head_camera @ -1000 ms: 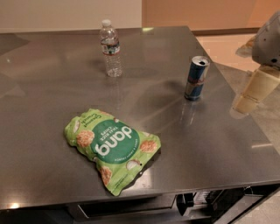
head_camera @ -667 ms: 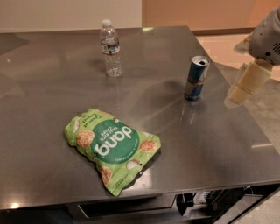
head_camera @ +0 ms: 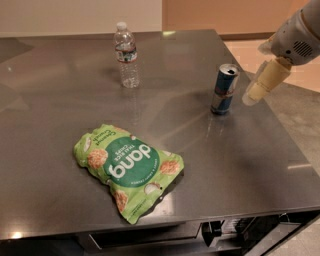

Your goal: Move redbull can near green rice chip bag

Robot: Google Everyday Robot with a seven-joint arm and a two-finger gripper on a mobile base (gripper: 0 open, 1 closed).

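Across one grey bench (head_camera: 60, 100), left to right: one green rice chip bag (head_camera: 127, 170) lying flat near the front, white "dang" upside down; one clear water bottle (head_camera: 126, 56) upright at the back; one redbull can (head_camera: 225, 89) upright, well apart from the bag. Just right of the can, one tool (head_camera: 252, 95); spread wide open.

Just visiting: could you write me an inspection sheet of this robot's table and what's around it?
Surface: grey metal table, shiny, with glare.
Job's things: redbull can upright at the right; green rice chip bag lying flat near the front, well apart from the can.
Clutter: water bottle upright at the back.
Grippers: gripper in the air close to the can's right side.
Cables: nothing seen.
Surroundings: pale wall behind.
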